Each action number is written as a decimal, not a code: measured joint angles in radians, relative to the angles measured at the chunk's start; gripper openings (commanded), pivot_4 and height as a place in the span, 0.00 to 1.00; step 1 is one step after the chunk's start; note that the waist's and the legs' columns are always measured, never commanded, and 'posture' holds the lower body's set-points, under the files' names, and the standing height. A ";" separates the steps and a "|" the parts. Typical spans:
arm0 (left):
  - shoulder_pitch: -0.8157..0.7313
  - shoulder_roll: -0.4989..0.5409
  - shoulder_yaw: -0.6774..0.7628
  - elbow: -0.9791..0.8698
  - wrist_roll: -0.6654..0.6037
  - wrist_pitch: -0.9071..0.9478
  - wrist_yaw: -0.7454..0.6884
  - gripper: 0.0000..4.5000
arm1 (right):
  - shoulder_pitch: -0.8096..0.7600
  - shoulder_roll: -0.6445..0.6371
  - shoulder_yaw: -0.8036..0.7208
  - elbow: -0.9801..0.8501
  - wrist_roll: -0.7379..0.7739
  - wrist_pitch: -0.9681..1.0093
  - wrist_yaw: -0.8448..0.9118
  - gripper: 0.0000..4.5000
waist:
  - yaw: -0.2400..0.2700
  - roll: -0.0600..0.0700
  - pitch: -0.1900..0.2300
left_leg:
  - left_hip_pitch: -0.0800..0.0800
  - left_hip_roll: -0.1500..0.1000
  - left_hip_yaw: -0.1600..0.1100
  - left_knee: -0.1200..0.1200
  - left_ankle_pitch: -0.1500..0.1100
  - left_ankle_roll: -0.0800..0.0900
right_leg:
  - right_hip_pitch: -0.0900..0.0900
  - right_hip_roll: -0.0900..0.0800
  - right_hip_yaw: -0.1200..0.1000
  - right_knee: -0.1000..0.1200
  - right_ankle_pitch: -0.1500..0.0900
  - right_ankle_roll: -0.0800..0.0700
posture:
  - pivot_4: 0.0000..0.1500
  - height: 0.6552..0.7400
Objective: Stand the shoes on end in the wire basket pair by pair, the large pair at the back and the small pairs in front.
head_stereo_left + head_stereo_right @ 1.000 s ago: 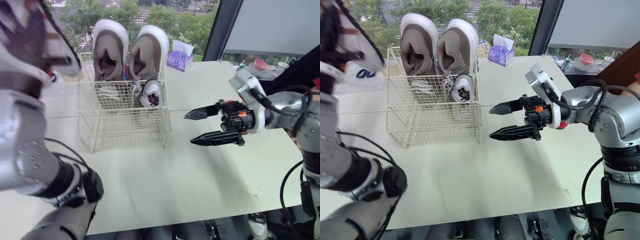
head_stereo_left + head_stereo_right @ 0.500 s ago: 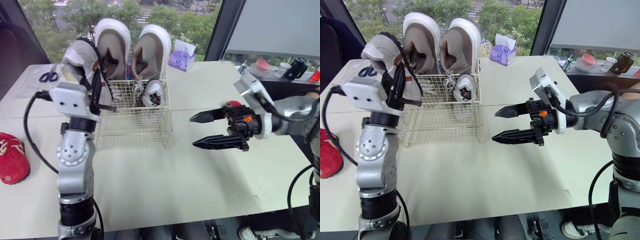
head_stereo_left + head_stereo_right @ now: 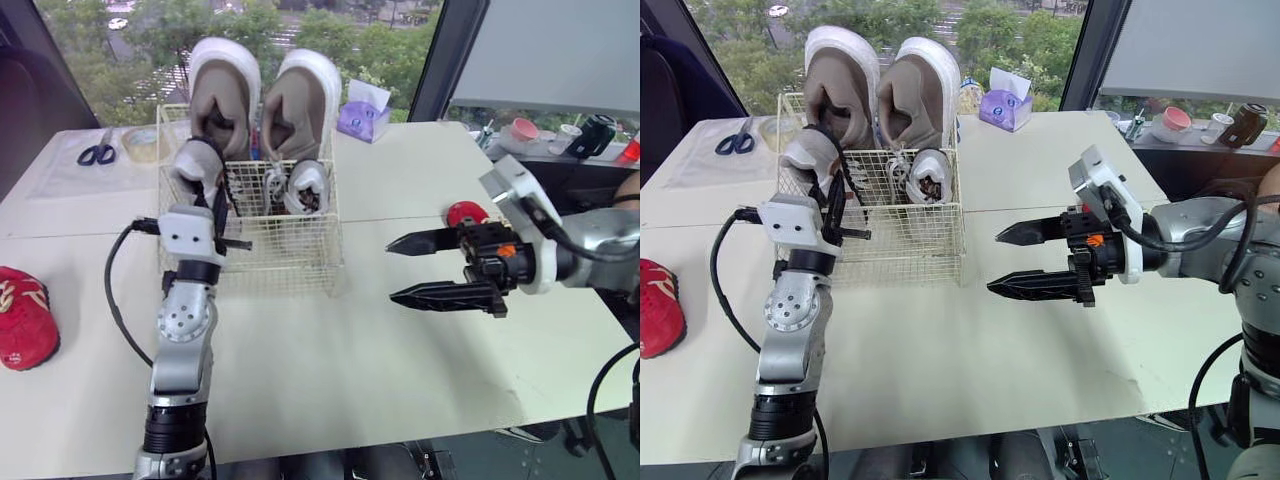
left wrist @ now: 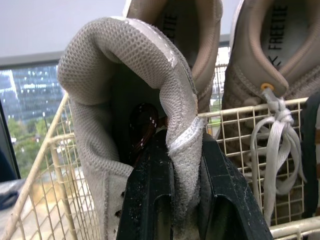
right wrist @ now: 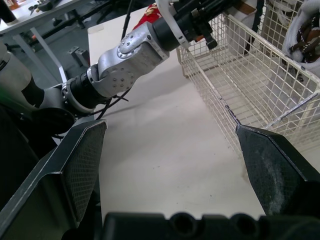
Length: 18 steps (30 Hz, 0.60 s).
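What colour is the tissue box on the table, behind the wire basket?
The tissue box is purple, with a white tissue sticking out on top; the left eye view shows it best.

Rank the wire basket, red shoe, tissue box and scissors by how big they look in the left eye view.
1. wire basket
2. red shoe, though the picture's edge cuts it off
3. tissue box
4. scissors
The last two look close and both lie far from the camera, so their order is less sure.

I see coarse grey mesh cloth on the small shoe (image 4: 130, 75). The wire basket (image 3: 290, 250) is cream-coated metal. The large shoes (image 3: 222, 95) have soft matt uppers and smooth white soles. On the right gripper (image 3: 390, 270), the fingers (image 5: 85, 165) carry cross-hatched matt black pads.
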 measured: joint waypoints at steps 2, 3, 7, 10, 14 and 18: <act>0.017 0.001 -0.005 -0.040 -0.015 0.030 -0.012 0.40 | 0.002 0.002 0.002 0.001 0.000 -0.007 -0.002 1.00 | 0.000 0.000 0.000 | 0.000 0.000 0.001 0.000 -0.001 0.001 | 0.000 0.000 0.000 -0.001 0.000 0.000 | 1.00 1.00; 0.026 0.002 -0.009 -0.059 -0.018 0.043 -0.018 0.50 | 0.003 0.003 0.003 0.002 -0.001 -0.013 -0.002 1.00 | 0.000 0.000 0.000 | -0.001 0.000 0.001 0.000 -0.001 0.002 | 0.000 0.000 0.000 -0.002 0.000 0.001 | 1.00 1.00; 0.056 0.033 -0.020 -0.144 -0.032 0.127 -0.039 0.93 | 0.013 0.009 0.022 0.014 -0.004 -0.033 0.004 1.00 | 0.000 0.000 0.000 | -0.001 0.000 0.001 0.000 -0.001 0.002 | 0.000 0.000 0.000 -0.003 0.000 0.000 | 1.00 1.00; 0.090 0.073 -0.004 -0.214 -0.044 0.202 -0.058 0.93 | 0.015 0.010 0.041 0.024 -0.012 -0.048 0.013 1.00 | -0.002 0.000 0.000 | -0.001 0.000 0.001 -0.001 -0.001 0.002 | 0.000 0.000 0.000 -0.004 0.000 0.000 | 1.00 1.00; 0.142 0.174 0.030 -0.326 -0.055 0.306 -0.099 0.93 | 0.023 0.011 0.064 0.054 -0.038 -0.072 0.036 1.00 | -0.003 0.001 0.000 | -0.001 0.001 0.001 -0.001 -0.001 0.002 | 0.000 0.001 0.000 -0.005 0.000 0.000 | 1.00 1.00; 0.170 0.309 0.090 -0.427 -0.062 0.404 -0.171 0.93 | 0.053 0.011 0.105 0.073 -0.080 -0.101 0.067 1.00 | -0.002 0.003 0.000 | -0.001 0.001 0.001 -0.001 -0.002 0.002 | 0.000 0.001 0.000 -0.005 0.000 -0.001 | 1.00 1.00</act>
